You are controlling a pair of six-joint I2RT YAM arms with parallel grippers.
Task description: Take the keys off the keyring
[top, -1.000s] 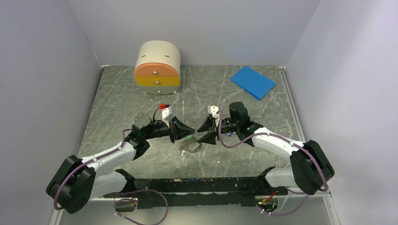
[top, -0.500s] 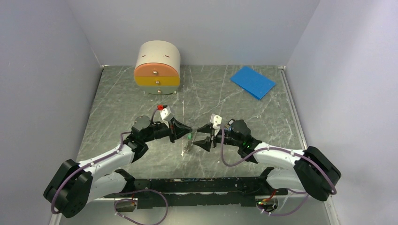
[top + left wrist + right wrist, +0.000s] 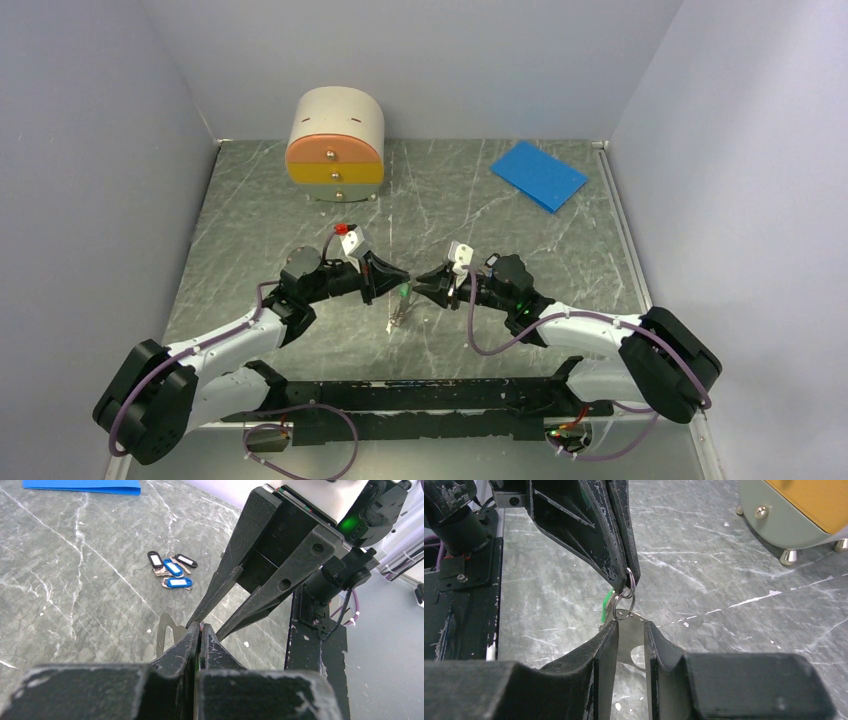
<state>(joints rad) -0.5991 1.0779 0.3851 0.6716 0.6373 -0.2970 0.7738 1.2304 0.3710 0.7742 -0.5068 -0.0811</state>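
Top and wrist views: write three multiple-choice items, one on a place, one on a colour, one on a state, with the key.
1. The blue sheet lies on the table at: A far right; B near left; C centre.
2. The tag hanging at the keyring is: A red; B green; C yellow.
3. The left gripper is: A wide open; B shut on the keyring; C shut on nothing.
Key: 1 A, it sits by the far right wall; 2 B, bright green shows in the right wrist view; 3 B, its jaws pinch the silver ring.
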